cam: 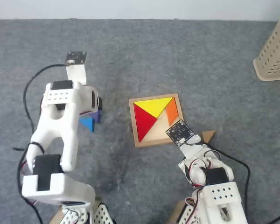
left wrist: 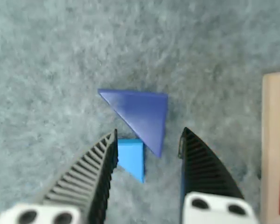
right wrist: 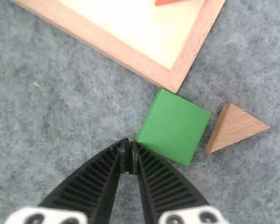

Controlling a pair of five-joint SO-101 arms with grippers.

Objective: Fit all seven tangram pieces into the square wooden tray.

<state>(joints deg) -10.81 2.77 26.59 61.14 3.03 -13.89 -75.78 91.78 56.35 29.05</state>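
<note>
1 grey carpet (cam: 130, 56) under wooden tray (cam: 151, 143), slatted beige bin (cam: 273, 51)

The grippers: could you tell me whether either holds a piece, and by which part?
Nothing held: left gripper open over the dark blue triangle, right gripper shut beside green square.

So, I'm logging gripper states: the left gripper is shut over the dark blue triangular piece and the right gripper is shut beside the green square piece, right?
Not quite. The left wrist view shows the left gripper open over the dark blue triangular piece. The right gripper is shut beside the green square piece.
</note>
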